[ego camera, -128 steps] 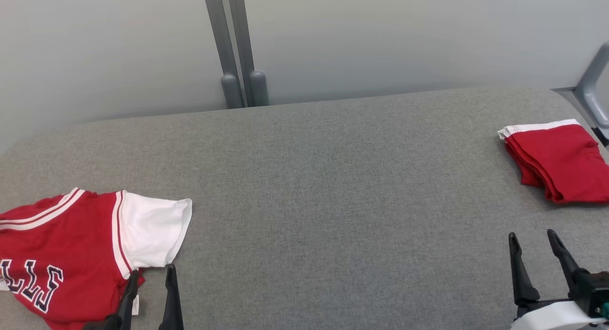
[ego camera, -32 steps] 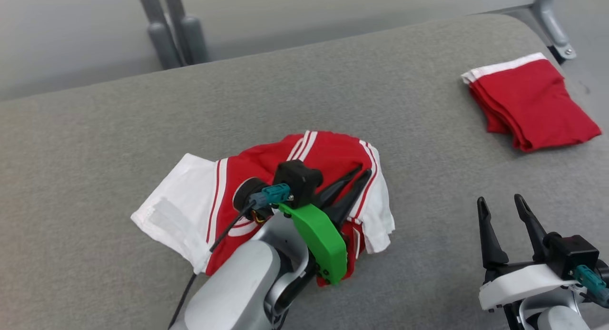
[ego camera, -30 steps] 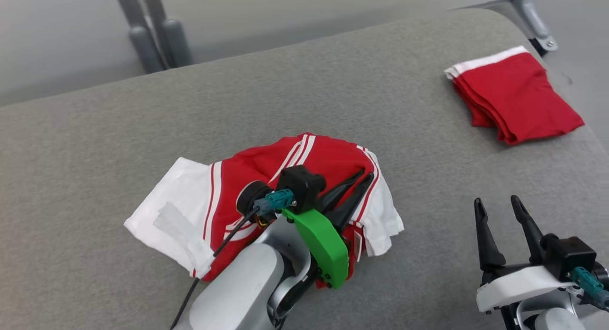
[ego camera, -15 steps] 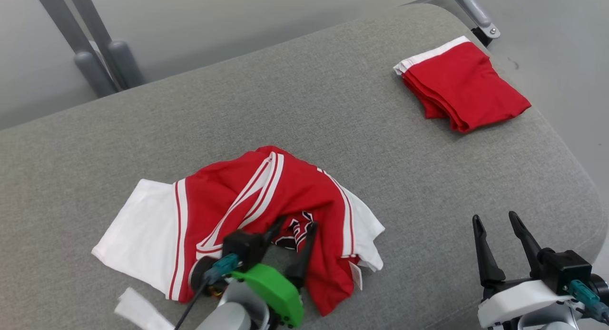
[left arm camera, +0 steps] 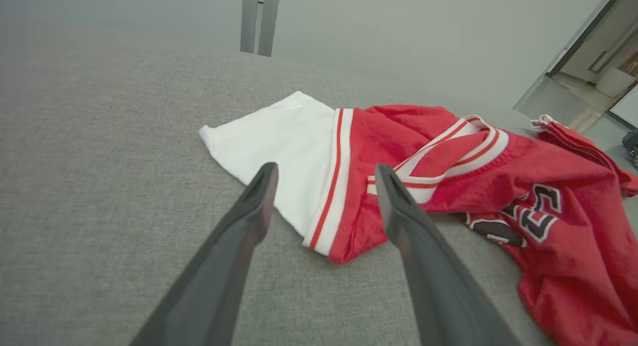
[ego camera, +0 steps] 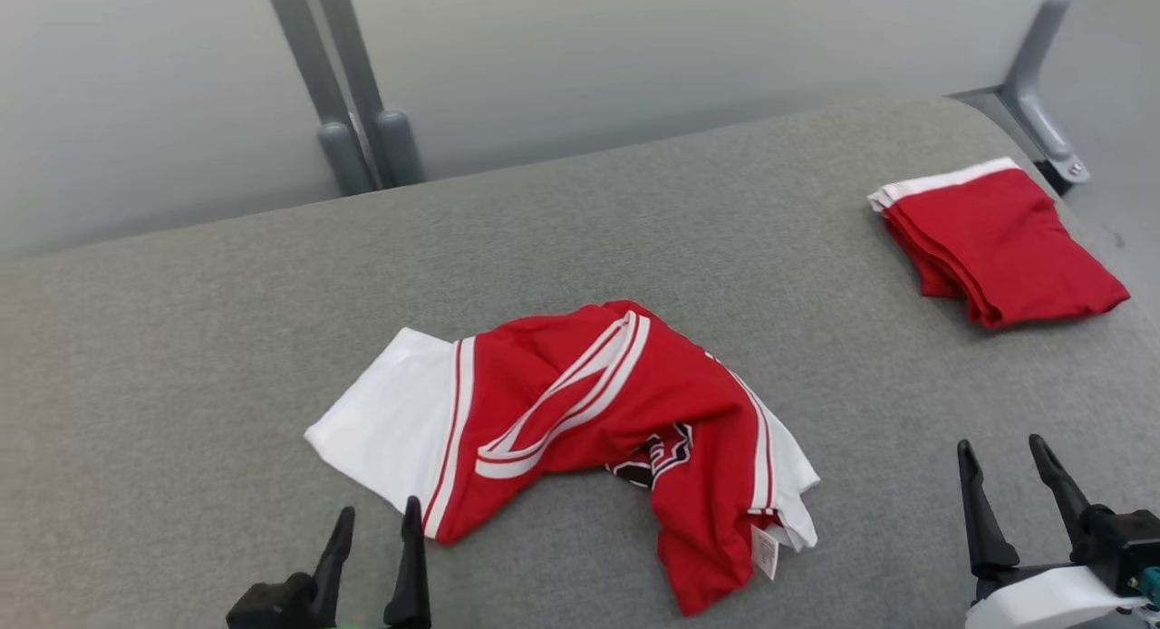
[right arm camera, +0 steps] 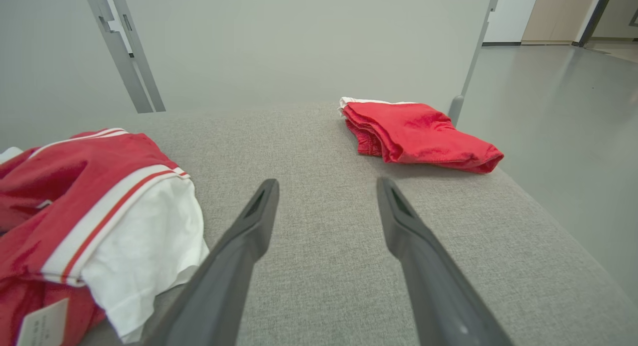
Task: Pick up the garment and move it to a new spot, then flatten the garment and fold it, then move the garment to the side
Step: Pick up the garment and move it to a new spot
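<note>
The garment (ego camera: 589, 411), a red jersey with white sleeves and striped trim, lies crumpled near the middle of the grey padded table (ego camera: 634, 212). Its white sleeve points left and a tag shows at its lower right hem. My left gripper (ego camera: 379, 520) stands open just in front of the sleeve, apart from the cloth; in the left wrist view the garment (left arm camera: 448, 176) lies just beyond the open left gripper (left arm camera: 324, 179). My right gripper (ego camera: 1003, 457) is open at the lower right, empty, with the garment (right arm camera: 84, 196) to its left in the right wrist view, where the gripper (right arm camera: 326, 191) shows its spread fingers.
A folded red garment with a white band (ego camera: 992, 239) lies at the table's far right, also in the right wrist view (right arm camera: 418, 136). Grey metal posts (ego camera: 349, 94) rise behind the table, another bracket (ego camera: 1038, 85) at the right corner. The table's right edge drops to the floor.
My left gripper stayed open and drew back from the jersey toward me, leaving the cloth crumpled mid-table. The camera has also shifted. The right gripper stayed open.
</note>
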Robot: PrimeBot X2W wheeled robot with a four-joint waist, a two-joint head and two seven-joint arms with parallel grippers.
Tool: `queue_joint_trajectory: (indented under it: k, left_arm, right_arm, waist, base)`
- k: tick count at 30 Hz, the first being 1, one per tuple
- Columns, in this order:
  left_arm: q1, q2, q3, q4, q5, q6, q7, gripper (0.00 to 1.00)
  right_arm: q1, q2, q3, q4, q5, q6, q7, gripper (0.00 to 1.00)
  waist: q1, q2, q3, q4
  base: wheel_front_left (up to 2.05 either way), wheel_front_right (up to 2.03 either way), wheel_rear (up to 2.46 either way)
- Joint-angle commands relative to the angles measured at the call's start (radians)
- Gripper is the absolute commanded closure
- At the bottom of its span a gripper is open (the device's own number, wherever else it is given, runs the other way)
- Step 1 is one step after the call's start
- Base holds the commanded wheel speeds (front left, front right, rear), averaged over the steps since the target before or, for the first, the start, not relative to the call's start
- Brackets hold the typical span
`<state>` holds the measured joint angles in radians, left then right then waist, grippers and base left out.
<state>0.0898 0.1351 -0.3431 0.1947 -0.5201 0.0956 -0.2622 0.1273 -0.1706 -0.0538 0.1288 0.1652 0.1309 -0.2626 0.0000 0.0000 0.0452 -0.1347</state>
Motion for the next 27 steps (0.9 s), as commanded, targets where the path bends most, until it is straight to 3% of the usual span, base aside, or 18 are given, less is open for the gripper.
queue_joint_trajectory:
  k: [1, 10, 15, 27]
  left_arm:
    - [0.03, -0.014, 0.031, -0.015, 0.021, -0.016, -0.003, 0.0]
    - [0.141, -0.074, 0.233, -0.101, 0.173, -0.132, -0.003, 0.0]
    - [0.164, -0.082, 0.311, -0.123, 0.225, -0.168, -0.002, 0.0]
    - [0.162, -0.084, 0.324, -0.132, 0.207, -0.18, -0.002, 0.0]
  right_arm:
    - [0.013, 0.0, -0.012, -0.007, -0.006, 0.0, -0.003, 0.0]
    - [0.057, 0.016, -0.057, -0.009, -0.015, 0.0, -0.003, 0.0]
    - [0.06, 0.033, -0.063, 0.003, -0.021, 0.0, -0.003, 0.0]
    - [0.056, 0.05, -0.052, 0.008, -0.021, 0.0, -0.003, 0.0]
  waist:
    - [0.0, 0.0, -0.061, 0.089]
    - [0.0, 0.0, -0.096, 0.174]
    - [0.0, 0.0, -0.111, 0.19]
    - [0.0, 0.0, -0.109, 0.19]
  base:
    - [0.0, 0.0, 0.0]
    - [0.0, 0.0, 0.0]
    - [0.0, 0.0, 0.0]
    - [0.0, 0.0, 0.0]
